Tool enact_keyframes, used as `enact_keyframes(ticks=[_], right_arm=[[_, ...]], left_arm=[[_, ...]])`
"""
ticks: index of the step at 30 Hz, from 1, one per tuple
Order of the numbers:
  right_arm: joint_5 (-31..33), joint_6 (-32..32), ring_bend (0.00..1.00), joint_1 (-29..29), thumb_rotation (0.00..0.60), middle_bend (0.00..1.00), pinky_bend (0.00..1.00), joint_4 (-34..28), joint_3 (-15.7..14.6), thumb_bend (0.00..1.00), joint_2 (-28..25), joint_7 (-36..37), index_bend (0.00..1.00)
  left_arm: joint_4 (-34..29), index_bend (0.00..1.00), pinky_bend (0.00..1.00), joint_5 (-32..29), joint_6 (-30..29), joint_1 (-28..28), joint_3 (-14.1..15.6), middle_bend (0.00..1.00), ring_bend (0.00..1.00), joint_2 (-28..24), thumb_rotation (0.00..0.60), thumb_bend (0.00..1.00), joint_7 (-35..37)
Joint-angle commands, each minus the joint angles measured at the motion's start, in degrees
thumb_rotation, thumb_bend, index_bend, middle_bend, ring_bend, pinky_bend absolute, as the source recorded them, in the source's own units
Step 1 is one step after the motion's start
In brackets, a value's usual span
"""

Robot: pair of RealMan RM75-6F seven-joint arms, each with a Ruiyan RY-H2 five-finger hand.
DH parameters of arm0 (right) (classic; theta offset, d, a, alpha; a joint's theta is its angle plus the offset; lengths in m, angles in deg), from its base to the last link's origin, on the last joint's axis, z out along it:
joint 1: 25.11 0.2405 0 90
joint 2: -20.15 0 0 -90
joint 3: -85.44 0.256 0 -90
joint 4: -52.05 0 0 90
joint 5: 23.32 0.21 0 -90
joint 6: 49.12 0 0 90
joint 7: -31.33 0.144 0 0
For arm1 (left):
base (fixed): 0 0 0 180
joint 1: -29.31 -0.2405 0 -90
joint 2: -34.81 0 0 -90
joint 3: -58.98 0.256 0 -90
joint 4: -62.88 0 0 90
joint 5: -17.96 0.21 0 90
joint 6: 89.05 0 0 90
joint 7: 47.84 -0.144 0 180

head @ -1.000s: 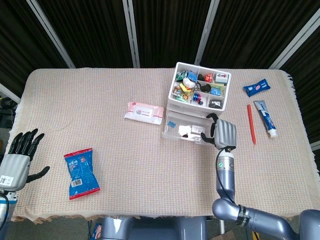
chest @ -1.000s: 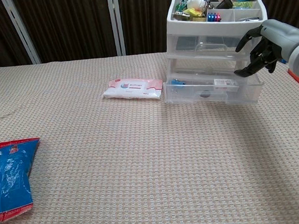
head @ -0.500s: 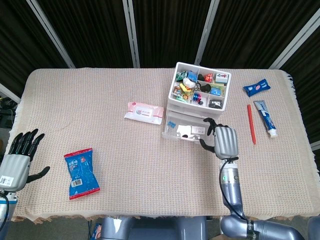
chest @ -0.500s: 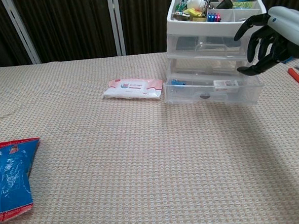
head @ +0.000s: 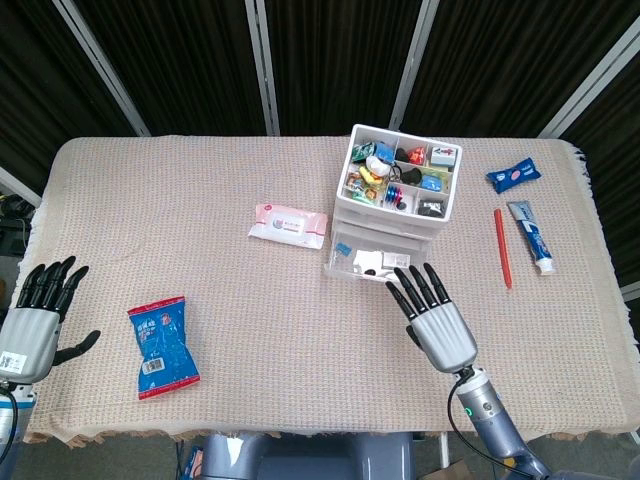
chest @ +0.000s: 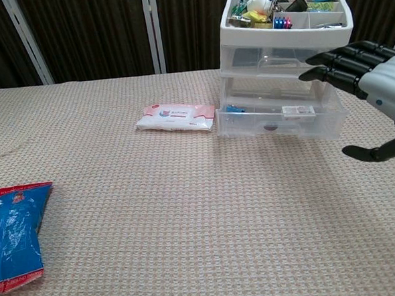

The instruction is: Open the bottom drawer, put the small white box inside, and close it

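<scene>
The white drawer unit [head: 396, 205] stands at the table's back right, its clear bottom drawer [chest: 276, 126] pulled out. The small white box [chest: 298, 110] lies inside that drawer near its front wall, and shows in the head view as a pale shape [head: 384, 258]. My right hand [head: 436, 322] hovers in front of the drawer, flat and open with fingers [chest: 340, 69] spread toward it, touching nothing. At the near left edge of the table, my left hand [head: 34, 322] is open and holds nothing; only the head view shows it.
A pink wipes pack [head: 288, 224] lies left of the unit. A blue snack bag [head: 163, 346] sits near my left hand. Right of the unit are a red pen [head: 502, 247], a toothpaste tube [head: 530, 236] and a blue packet [head: 513, 174].
My right hand has drawn back from the open drawer toward me, and its curled fingers have straightened and spread. The box stays in the drawer. The left hand has not moved.
</scene>
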Motion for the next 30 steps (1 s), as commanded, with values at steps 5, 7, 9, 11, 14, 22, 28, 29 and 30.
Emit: enact_keyframes(ticks=[5,7,9,11,14,22,28,29,30], right_arm=[[-2.5,-2.0,0.00,-2.5,0.600,0.00,0.00,8.8,-2.4,0.14,6.0,-14.1,0.07],[-3.5,-2.4,0.00,-2.4,0.600,0.00,0.00,10.8,-2.6,0.14,7.2,-15.5,0.07],[-4.1,-3.1,0.00,-2.3,0.600,0.00,0.00,12.3,-2.5,0.14,8.2,-16.9,0.07],[-4.2,-3.9,0.00,-2.3,0.600,0.00,0.00,13.2,-2.3,0.14,9.0,-17.9,0.07],[-4.2,-5.2,0.00,-2.0,0.600,0.00,0.00,14.6,-1.8,0.14,10.1,-19.8,0.07],[-2.2,-8.8,0.00,-1.3,0.600,0.00,0.00,17.8,0.9,0.14,12.8,-23.7,0.07],[-1.9,-10.3,0.00,-0.7,0.600,0.00,0.00,20.5,1.7,0.14,14.0,-25.6,0.07],[-1.8,-10.6,0.00,-0.6,0.600,0.00,0.00,20.8,2.0,0.14,14.2,-25.8,0.08],[-1.5,-10.8,0.00,-0.6,0.600,0.00,0.00,21.0,2.2,0.14,14.4,-26.0,0.08]], left_arm=[[0.8,0.08,0.00,0.7,-0.9,-0.1,-0.1,0.00,0.00,0.3,0.600,0.23,0.9],[0.8,0.08,0.00,0.7,-0.9,-0.1,-0.1,0.00,0.00,0.4,0.600,0.23,1.0],[0.9,0.08,0.00,0.7,-0.9,-0.1,-0.1,0.00,0.00,0.4,0.600,0.23,1.1],[0.9,0.08,0.00,0.7,-0.9,0.0,-0.1,0.00,0.00,0.4,0.600,0.23,1.2],[0.9,0.08,0.00,0.7,-0.8,0.0,-0.1,0.00,0.00,0.4,0.600,0.23,1.3],[0.8,0.08,0.00,0.6,-0.7,0.0,-0.1,0.00,0.00,0.3,0.600,0.23,1.4],[0.7,0.08,0.00,0.4,-0.5,0.1,-0.2,0.00,0.00,0.3,0.600,0.23,1.4],[0.7,0.08,0.00,0.4,-0.5,0.2,-0.2,0.00,0.00,0.3,0.600,0.23,1.4],[0.7,0.08,0.00,0.4,-0.4,0.2,-0.2,0.00,0.00,0.3,0.600,0.23,1.4]])
